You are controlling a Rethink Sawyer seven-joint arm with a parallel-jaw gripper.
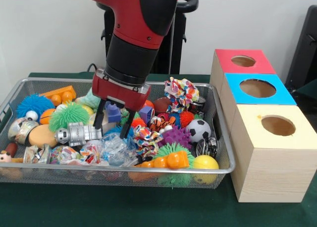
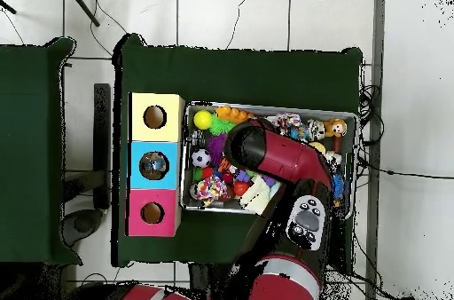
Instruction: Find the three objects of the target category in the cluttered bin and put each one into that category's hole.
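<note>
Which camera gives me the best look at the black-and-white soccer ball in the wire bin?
The front view: the small black-and-white soccer ball sits unobstructed near the silver wire-mesh bin's box-side end, its patches clear. The overhead view shows it too, beside the wooden boxes, but only as a tiny patterned blob.

Front faces robot — overhead straight down.

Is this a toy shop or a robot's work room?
Probably a robot test room: a red robot arm reaches into a wire basket of toys, beside three wooden boxes with holes, on a green-covered table.
</note>
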